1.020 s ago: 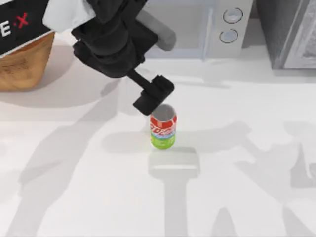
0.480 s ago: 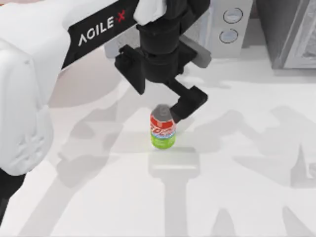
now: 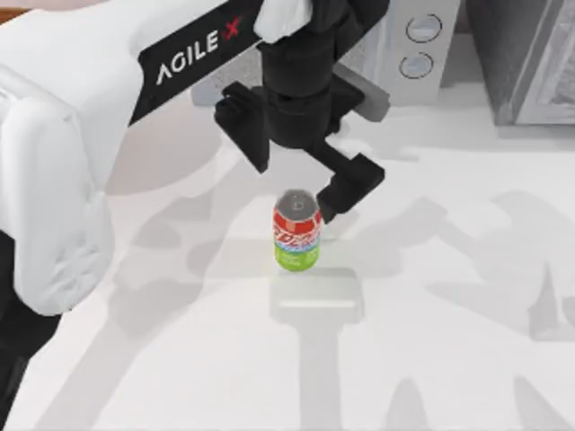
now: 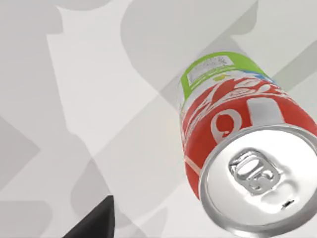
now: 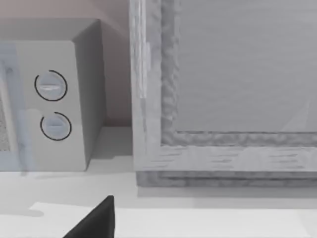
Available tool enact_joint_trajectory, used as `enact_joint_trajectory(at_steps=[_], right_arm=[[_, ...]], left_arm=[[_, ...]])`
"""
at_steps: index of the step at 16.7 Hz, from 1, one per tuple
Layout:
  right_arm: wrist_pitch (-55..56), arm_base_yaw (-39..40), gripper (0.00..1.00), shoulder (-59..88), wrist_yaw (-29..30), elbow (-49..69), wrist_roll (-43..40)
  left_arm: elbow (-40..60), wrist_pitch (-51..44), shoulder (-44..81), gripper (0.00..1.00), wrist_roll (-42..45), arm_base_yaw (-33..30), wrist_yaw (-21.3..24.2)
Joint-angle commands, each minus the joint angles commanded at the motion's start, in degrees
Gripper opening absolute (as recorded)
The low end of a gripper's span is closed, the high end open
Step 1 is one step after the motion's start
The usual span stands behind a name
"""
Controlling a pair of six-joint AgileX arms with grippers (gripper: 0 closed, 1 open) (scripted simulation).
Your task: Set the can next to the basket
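Note:
The can [image 3: 296, 231] stands upright on the white table near the middle, with a silver top, a red band and a green lower part. My left gripper [image 3: 298, 163] hangs just behind and above it, open. One black finger [image 3: 353, 187] is beside the can's right shoulder, the other [image 3: 239, 126] farther left. Nothing is held. Up close in the left wrist view, the can [image 4: 233, 148] is seen from above with its pull tab showing. The basket is hidden under my left arm [image 3: 81, 135]. My right arm is parked facing the back right corner.
A white microwave [image 3: 409, 45] with two round knobs stands at the back, and a grey cabinet [image 3: 526, 58] stands at the back right. In the right wrist view the microwave [image 5: 54, 104] and cabinet [image 5: 223, 99] are close by. Bare table lies in front of the can.
My left arm swung right, so it covers the basket at the back left. The gripper went from the can's upper left to behind it, with one finger at its right. The can stayed put.

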Motion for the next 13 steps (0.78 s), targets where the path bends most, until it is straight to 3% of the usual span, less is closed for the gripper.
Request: enact_joint_trajectory(at_steps=[13], right_arm=[[0.0, 0.0, 1.0, 0.0, 0.0, 0.0, 0.0]], left_arm=[[-13.7, 13.7, -0.1, 1.0, 0.1, 0.1, 0.0]])
